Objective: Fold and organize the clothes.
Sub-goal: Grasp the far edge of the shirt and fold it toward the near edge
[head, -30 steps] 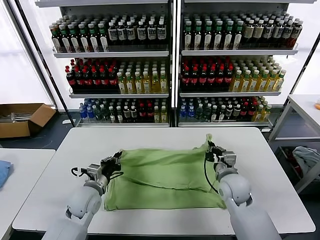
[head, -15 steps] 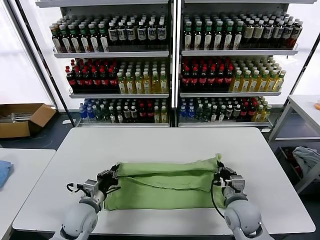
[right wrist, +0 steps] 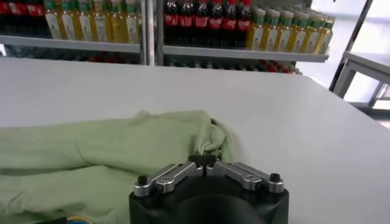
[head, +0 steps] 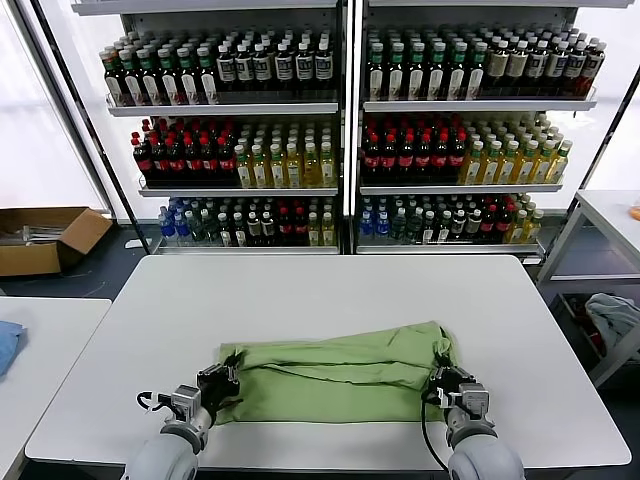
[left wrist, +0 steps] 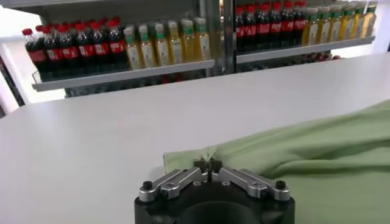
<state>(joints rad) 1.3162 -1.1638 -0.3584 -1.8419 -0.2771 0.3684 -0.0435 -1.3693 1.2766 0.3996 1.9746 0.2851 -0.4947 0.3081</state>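
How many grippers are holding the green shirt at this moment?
2. The left gripper is shut on the green shirt at its left end; the right gripper is shut on its right end.

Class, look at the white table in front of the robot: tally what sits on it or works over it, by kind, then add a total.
Green shirt: 1
Grippers, both shut on the shirt: 2, left gripper and right gripper
Total: 3

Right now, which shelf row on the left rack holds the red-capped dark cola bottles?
The middle row: its left half is red-capped dark cola. The top row has dark bottles with pale caps, the bottom row mixed blue, green and red.
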